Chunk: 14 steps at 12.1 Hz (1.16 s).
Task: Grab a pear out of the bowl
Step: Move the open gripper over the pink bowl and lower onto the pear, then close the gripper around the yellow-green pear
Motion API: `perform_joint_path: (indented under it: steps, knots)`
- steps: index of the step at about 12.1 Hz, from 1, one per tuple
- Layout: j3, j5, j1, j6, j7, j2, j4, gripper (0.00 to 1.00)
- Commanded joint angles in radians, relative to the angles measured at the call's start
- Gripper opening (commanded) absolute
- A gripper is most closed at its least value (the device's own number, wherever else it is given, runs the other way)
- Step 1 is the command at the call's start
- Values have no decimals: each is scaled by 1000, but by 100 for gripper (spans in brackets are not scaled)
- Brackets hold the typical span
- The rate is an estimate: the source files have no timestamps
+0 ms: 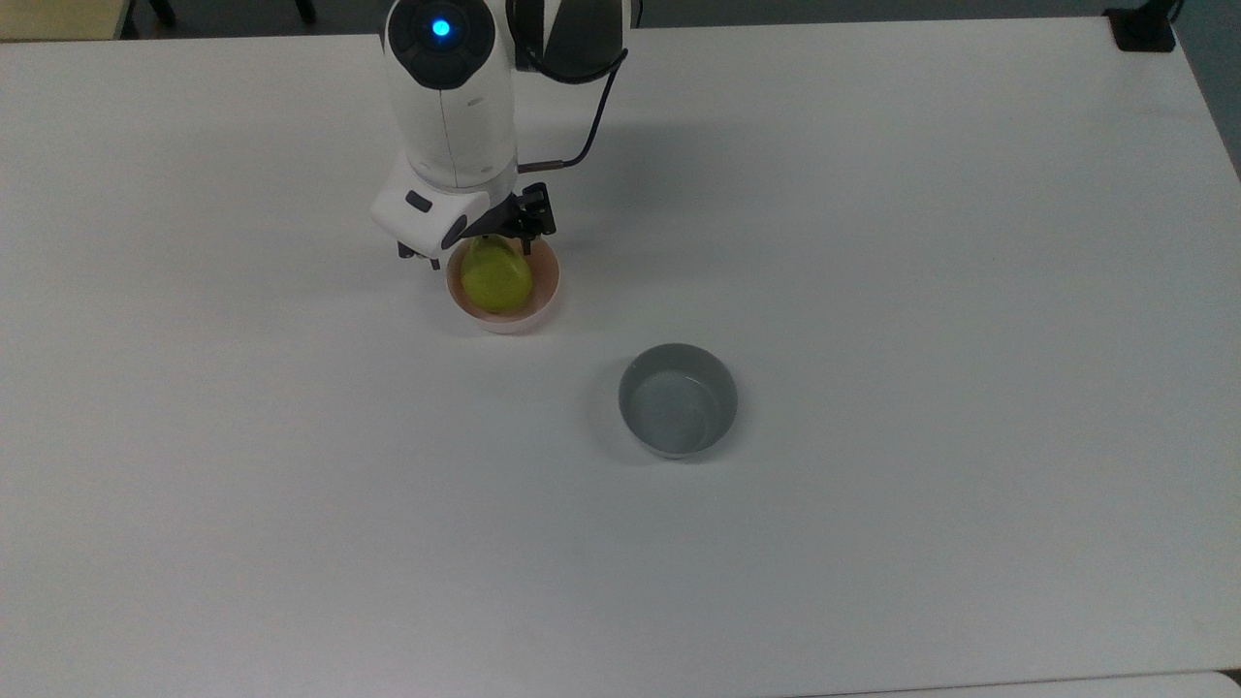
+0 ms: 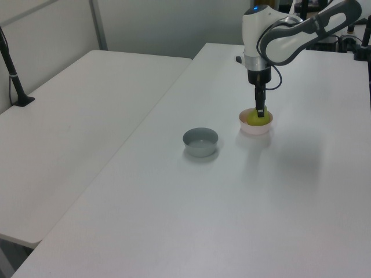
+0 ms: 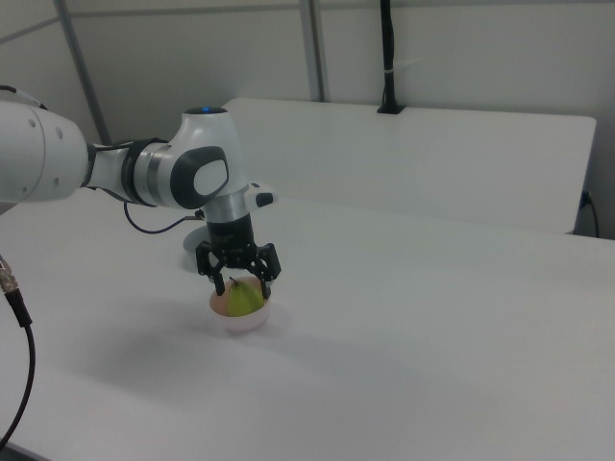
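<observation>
A smooth, matt white finish is being shown by the table, with only soft reflections across it. The pear is being seen as waxy and slightly glossy, perhaps plastic. The pink bowl is being presented as smooth and faintly shiny, like glazed ceramic or plastic. A similar smooth sheen is being shown inside the grey bowl. The arm is being shown in glossy white plastic, the gripper in matt black.
</observation>
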Motion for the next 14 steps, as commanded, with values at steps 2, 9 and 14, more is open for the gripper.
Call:
perform_joint_path:
  steps: [2,9,14]
  knots:
    - [-4,-13,25,45,12,12,-11,92]
    - [-4,-14,29,79,38,35,-9,92]
    - [-4,-14,37,82,38,45,-9,82]
